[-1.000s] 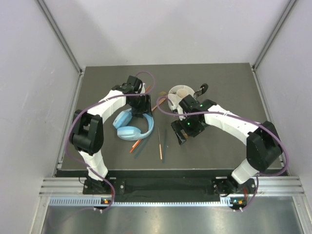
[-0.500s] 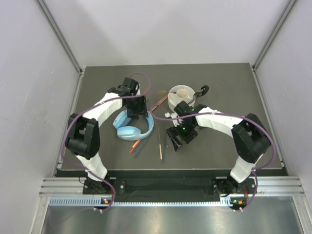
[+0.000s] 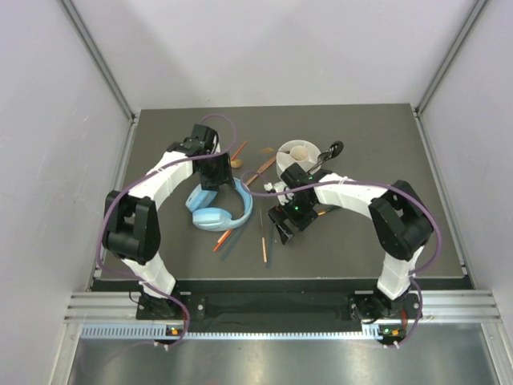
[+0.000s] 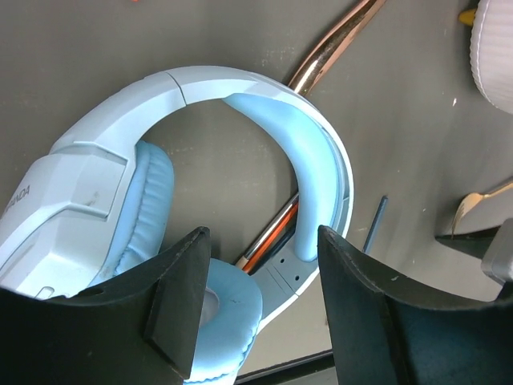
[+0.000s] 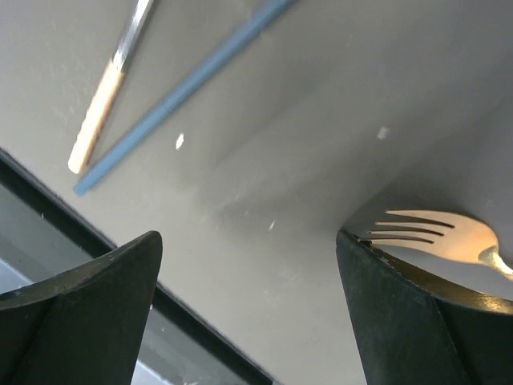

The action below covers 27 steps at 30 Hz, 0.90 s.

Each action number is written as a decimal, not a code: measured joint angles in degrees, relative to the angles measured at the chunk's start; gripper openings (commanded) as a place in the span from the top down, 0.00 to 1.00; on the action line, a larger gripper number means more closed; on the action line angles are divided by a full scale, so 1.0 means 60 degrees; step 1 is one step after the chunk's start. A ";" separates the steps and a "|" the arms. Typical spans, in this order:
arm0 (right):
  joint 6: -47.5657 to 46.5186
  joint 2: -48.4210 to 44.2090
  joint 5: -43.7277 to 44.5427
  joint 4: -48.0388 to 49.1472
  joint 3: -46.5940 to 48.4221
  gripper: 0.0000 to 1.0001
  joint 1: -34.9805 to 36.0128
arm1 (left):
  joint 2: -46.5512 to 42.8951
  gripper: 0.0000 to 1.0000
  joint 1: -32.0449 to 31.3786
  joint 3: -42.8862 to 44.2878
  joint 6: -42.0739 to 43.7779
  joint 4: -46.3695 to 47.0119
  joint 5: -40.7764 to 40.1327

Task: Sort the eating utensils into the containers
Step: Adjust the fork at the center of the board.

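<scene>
The white round container point(image 3: 298, 154) stands mid-table, with a black spoon point(image 3: 330, 151) leaning at its right rim. My left gripper point(image 3: 213, 173) hangs open over the light blue headphones point(image 3: 220, 205); its wrist view shows nothing between the fingers point(image 4: 260, 269), an orange chopstick point(image 4: 271, 242) under the headband, a copper handle point(image 4: 337, 40) and a teal chopstick point(image 4: 375, 226). My right gripper point(image 3: 283, 227) is open and low over the mat. In its wrist view point(image 5: 248, 265) a gold fork point(image 5: 425, 228) lies by the right finger, with a teal chopstick point(image 5: 184, 88) and an orange-tipped chopstick point(image 5: 100, 112) farther off.
The headphones point(image 4: 104, 200) lie left of centre, on top of some utensils. Orange chopsticks point(image 3: 223, 239) point(image 3: 262, 245) lie toward the near edge. The dark mat's near edge point(image 5: 120, 257) runs close under the right gripper. Grey walls enclose three sides.
The right gripper has swung left and toward the near edge, away from the container. The left gripper has shifted a little left over the headphones. Both stay open.
</scene>
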 measured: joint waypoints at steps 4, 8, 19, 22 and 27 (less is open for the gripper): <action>-0.0193 0.0466 0.0109 0.0062 0.0616 0.09 0.0000 | -0.0076 0.39 0.0000 0.0000 0.0004 -0.0007 -0.0058; -0.0342 0.0874 0.0266 0.0255 0.1180 0.10 -0.0015 | -0.0211 0.39 0.0000 0.0000 0.0007 -0.0073 -0.0120; -0.0608 0.1060 0.0871 0.0273 0.2153 0.08 -0.0080 | -0.0342 0.39 0.0044 0.0000 0.0018 -0.0102 -0.0219; -0.0674 0.0346 0.1461 -0.0076 0.2149 0.08 -0.0138 | -0.0342 0.39 0.0055 -0.0004 0.0018 -0.0102 -0.0189; -0.0674 -0.0885 0.2681 -0.0586 0.1745 0.07 -0.0208 | -0.0342 0.39 0.0055 0.0000 0.0018 -0.0087 -0.0062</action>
